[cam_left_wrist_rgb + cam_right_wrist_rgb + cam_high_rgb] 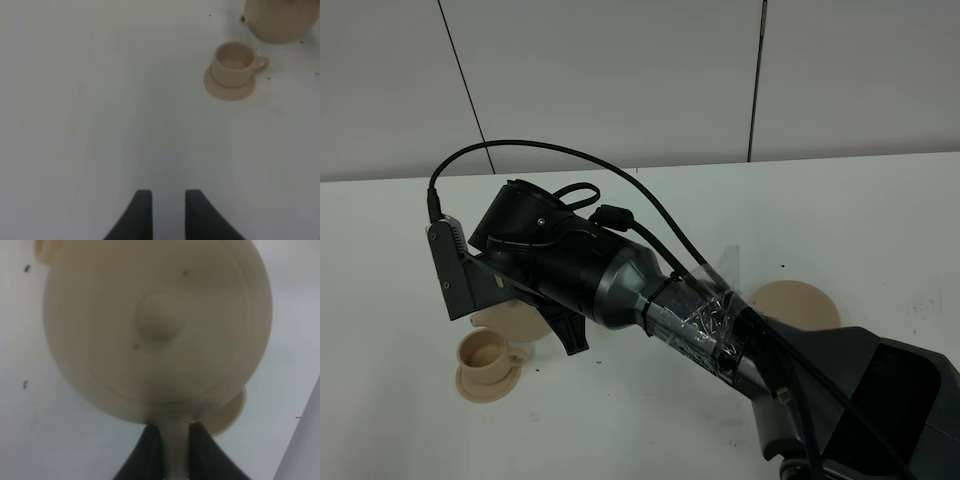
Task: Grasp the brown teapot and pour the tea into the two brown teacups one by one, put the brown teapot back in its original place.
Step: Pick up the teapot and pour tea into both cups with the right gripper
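My right gripper [175, 432] is shut on the loop handle of the brown teapot [155, 325], whose knobbed lid fills the right wrist view. In the high view the arm hides most of the teapot [510, 318]. One brown teacup [485, 350] stands on its small saucer just in front of it. The left wrist view shows the same teacup [235, 62] with the teapot [282, 20] close behind it, spout toward the cup. A tan rim [232, 412] peeks from under the pot; I cannot tell if it is the other teacup. The original place, a flat tan saucer [797, 303], lies bare. My left gripper [167, 192] is open over bare table.
The right arm [720, 320] stretches from the lower right corner across the white table [880, 220] to the left side, with a black cable looping over it. A grey wall stands behind the table's far edge.
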Motion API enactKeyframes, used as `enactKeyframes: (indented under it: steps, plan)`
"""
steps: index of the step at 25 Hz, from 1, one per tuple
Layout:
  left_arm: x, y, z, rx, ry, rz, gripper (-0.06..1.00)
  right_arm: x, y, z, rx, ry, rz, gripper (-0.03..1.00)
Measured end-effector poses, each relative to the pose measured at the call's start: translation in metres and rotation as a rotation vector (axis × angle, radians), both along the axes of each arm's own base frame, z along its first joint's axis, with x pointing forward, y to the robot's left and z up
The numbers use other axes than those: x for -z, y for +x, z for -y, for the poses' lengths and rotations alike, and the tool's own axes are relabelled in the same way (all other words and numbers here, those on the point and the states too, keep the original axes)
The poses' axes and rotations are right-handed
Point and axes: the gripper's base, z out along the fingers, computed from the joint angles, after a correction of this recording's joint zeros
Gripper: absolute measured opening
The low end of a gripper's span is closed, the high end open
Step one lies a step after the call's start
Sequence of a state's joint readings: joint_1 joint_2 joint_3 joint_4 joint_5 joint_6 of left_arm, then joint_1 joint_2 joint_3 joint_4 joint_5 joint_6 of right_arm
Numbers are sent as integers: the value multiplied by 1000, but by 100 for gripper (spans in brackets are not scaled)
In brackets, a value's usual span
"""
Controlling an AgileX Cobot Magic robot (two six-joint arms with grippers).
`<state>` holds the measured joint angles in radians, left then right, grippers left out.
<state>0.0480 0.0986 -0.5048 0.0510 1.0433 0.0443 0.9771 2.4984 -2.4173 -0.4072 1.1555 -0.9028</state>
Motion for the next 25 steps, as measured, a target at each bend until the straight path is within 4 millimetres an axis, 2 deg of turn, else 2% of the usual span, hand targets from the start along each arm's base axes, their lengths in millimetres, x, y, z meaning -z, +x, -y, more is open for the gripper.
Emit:
enactKeyframes:
  steps: [25]
  plan:
    - [0,0,0,1,1,0,23,-2,-4,-1,-4,-65,55,10]
